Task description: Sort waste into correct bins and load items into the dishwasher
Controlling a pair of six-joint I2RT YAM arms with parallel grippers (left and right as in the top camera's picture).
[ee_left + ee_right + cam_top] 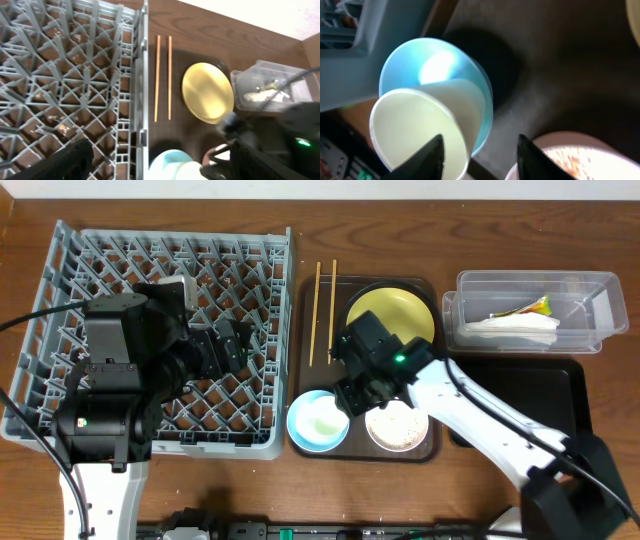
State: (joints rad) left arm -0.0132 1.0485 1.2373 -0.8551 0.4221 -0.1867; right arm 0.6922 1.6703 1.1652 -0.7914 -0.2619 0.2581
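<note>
- Two arms are in my views. The left gripper [232, 345] hangs over the dish rack [100, 270], toward the rack's right side.
- In the left wrist view its dark fingers stand wide apart, with nothing between them.
- The right gripper [350, 393] sits low over the brown tray [318, 380], between the blue bowl [318, 423] and the white bowl [397, 427].
- In the right wrist view its fingers [427, 157] are partly open and closing around the rim of a white cup in the blue bowl. One finger overlaps the cup's pale rim, and I cannot tell whether it touches.
- The blue bowl rests on the tray's near left corner, just beside the rack wall.
- The white bowl rests on the near right corner, with rice scraps [570, 157] inside it.
- The yellow plate [392, 315] lies flat on the far end of the brown tray and is partly covered by the right gripper.
- The two chopsticks [326, 310] lie side by side and parallel on the tray's left edge, between the plate and the rack. Their far tips reach past the tray onto the table [200, 490].
- The clear tub [590, 290] stands at the far right and holds the white napkin [515, 332] and the green-yellow wrapper [533, 307].
- The black tray [545, 380] lies just on the near side of the tub, and the right arm crosses over it.
</note>
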